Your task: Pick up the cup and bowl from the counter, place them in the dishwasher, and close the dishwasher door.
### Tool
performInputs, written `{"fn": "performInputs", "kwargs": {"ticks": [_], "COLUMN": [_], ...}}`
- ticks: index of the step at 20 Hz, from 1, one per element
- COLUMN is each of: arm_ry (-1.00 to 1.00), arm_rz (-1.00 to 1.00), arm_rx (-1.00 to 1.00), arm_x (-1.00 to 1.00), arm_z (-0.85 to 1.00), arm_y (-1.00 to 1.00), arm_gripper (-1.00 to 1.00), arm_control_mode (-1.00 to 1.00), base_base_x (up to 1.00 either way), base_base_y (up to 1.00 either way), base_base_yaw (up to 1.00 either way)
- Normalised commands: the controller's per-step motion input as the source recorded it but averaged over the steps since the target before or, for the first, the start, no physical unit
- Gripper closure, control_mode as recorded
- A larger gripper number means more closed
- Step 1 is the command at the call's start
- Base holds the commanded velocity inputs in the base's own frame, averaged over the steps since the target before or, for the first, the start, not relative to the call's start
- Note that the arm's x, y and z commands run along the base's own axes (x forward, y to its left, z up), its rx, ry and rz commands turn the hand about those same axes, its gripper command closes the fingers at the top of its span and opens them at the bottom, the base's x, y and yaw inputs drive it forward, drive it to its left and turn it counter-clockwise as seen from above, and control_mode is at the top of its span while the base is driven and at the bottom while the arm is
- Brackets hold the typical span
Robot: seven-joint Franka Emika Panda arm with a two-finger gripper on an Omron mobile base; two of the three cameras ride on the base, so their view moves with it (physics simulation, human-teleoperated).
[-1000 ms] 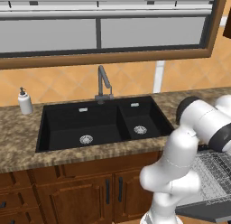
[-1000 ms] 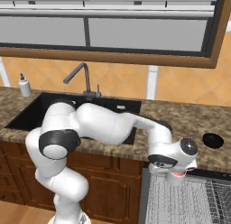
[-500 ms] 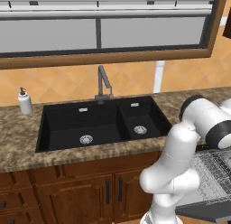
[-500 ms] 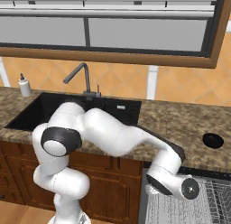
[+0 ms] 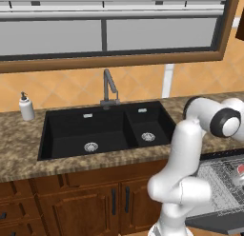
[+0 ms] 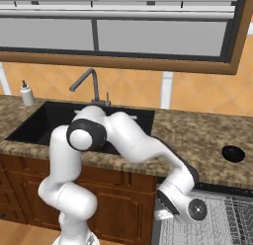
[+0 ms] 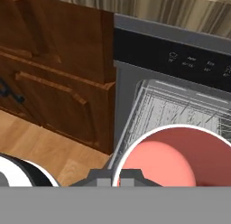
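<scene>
The cup, white-rimmed and red inside, sits right at my gripper, which is shut on its edge. It hangs low over the light grey wire rack of the open dishwasher. In the left base view a bit of the cup's red shows above the rack, with the dishwasher door lying open below. The bowl, small and black, rests on the brown speckled counter at the right. My arm bends down from counter height to the rack.
A black double sink with a grey faucet is set in the counter, and a white soap dispenser stands at its left. Brown wooden cabinets flank the dishwasher on the left. A window runs above.
The arm has swung down from counter height to low over the dishwasher rack, carrying the cup with it. The bowl has not moved.
</scene>
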Motion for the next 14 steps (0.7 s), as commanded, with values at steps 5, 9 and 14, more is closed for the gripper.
{"fn": "performInputs", "kwargs": {"ticks": [5, 9, 14], "arm_ry": [-0.04, 0.00, 0.06], "arm_rz": [0.00, 0.01, 0.07], "arm_rx": [0.03, 0.00, 0.05], "arm_x": [0.00, 0.05, 0.27], "arm_z": [-0.44, -0.59, -0.40], "arm_y": [-0.02, -0.09, -0.52], "arm_gripper": [1.00, 1.00, 1.00], "arm_control_mode": [-1.00, -1.00, -1.00], "base_base_x": [0.00, 0.00, 0.00], "base_base_y": [0.00, 0.00, 0.00], "base_base_yaw": [0.00, 0.00, 0.00]}}
